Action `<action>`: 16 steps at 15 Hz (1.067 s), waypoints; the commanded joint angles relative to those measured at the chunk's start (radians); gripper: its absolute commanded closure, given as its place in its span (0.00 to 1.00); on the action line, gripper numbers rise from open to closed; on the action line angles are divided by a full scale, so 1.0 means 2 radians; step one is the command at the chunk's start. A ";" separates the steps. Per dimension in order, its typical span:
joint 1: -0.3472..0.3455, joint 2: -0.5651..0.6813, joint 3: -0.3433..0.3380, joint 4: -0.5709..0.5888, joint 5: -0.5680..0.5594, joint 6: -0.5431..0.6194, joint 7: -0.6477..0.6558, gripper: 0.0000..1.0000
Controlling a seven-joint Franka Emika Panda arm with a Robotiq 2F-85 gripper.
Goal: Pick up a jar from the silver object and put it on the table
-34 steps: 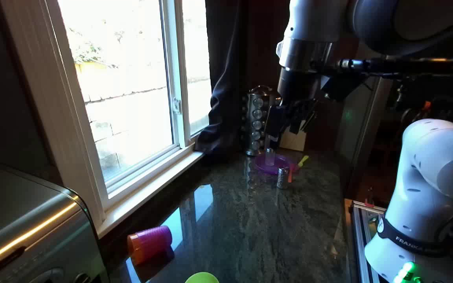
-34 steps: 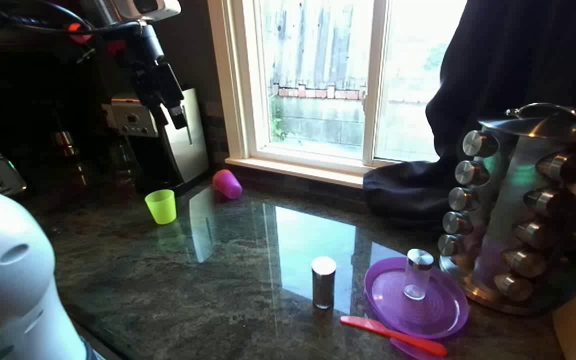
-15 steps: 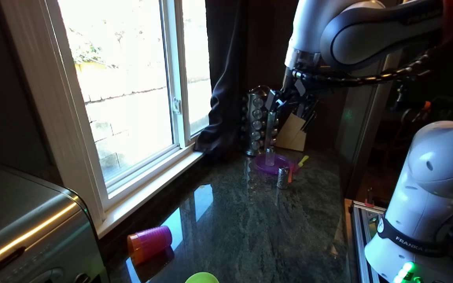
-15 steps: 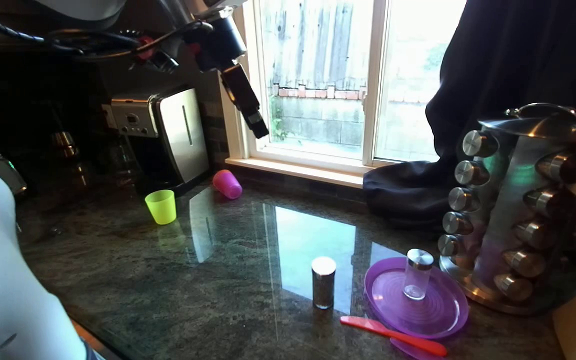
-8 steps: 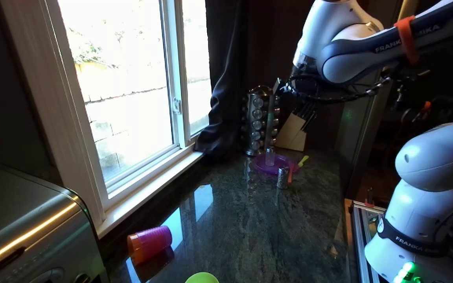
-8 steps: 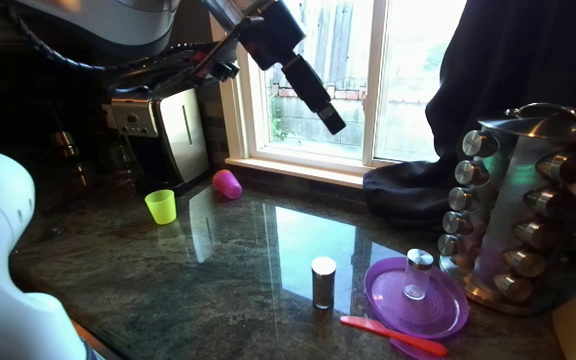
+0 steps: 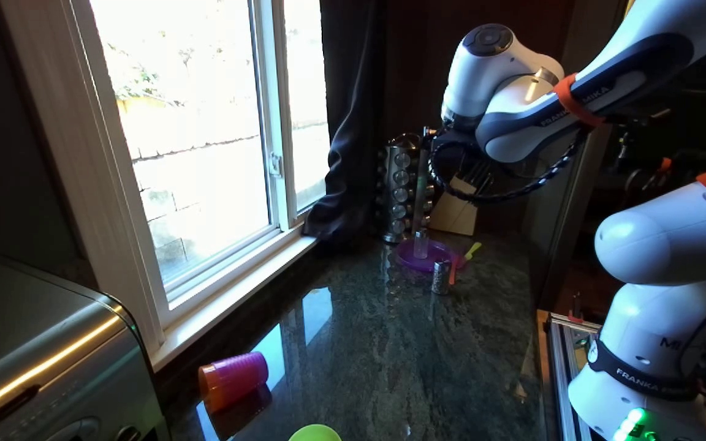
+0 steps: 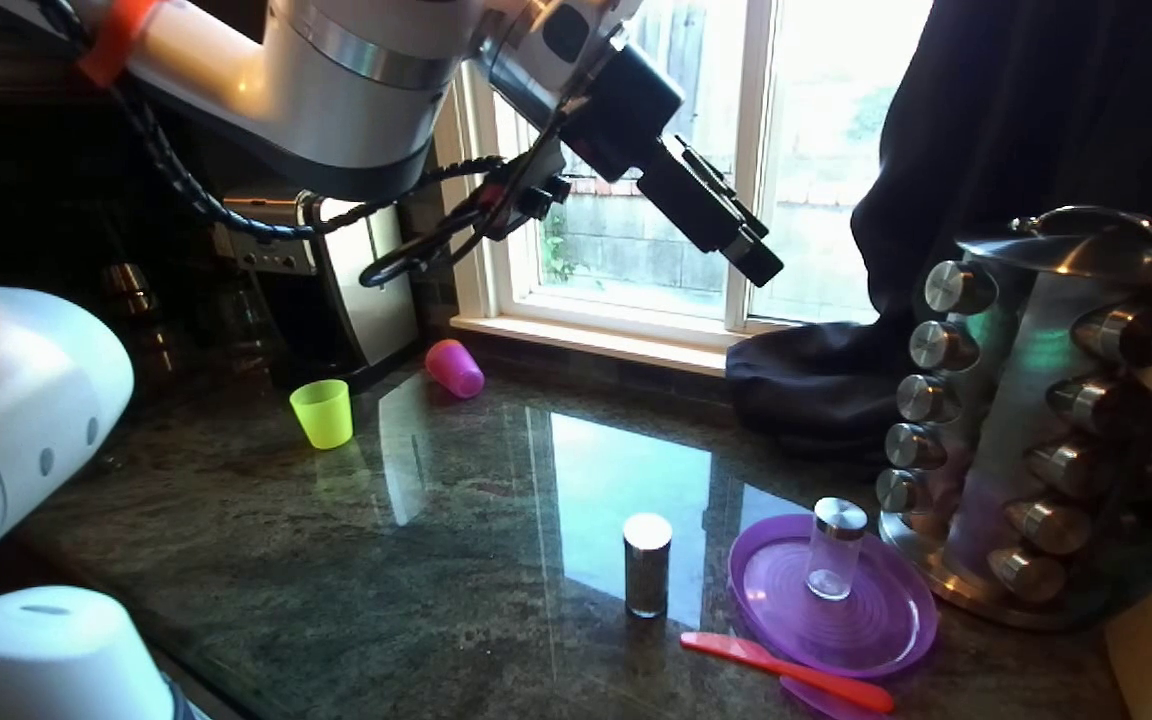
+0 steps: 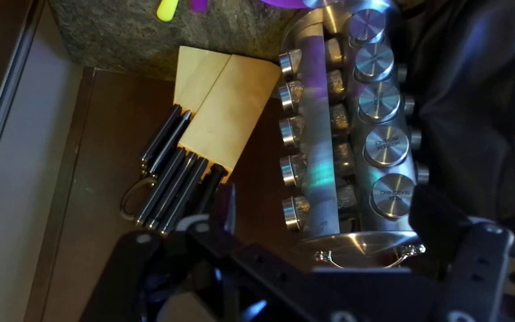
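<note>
- black two-finger end effector (image 8: 760, 246): fingers spread wide, nothing between them, holding nothing.
- tall upright rack of shiny silver metal (image 8: 1004, 430): ahead of end effector, apart from it; wrist view frames it between the fingers.
- small clear glass jar with round pale silver metal lid (image 9: 392, 195): task's thing, seated in rack ahead of end effector, many alike. which one is meant, can't tell; marked the top one of the column facing the fingers.
- handling, my guess: light, rigid, glass breakable, smooth lid likely slippery. hold across the lid rim, one finger each side, draw straight out. lids above and below sit close, so pinch sideways.
- direction: jar lies on its side, lid outward, roughly toward end effector; long axis runs from lid back into rack. exact tilt unclear. column at rack's left edge in wrist view points its lids sideways, across end effector's line.
- round purple plastic plate (image 8: 851, 632): below end effector, near rack foot; upright clear glass jar with silver lid (image 8: 836, 548) stands on it.
- dark greenish-black glossy stone-like worktop (image 8: 416, 600): below end effector, the put-down spot.
- step: probably lining up, grasp not yet made.
</note>
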 commanded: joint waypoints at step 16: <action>-0.162 0.142 0.067 0.093 -0.162 0.134 0.131 0.00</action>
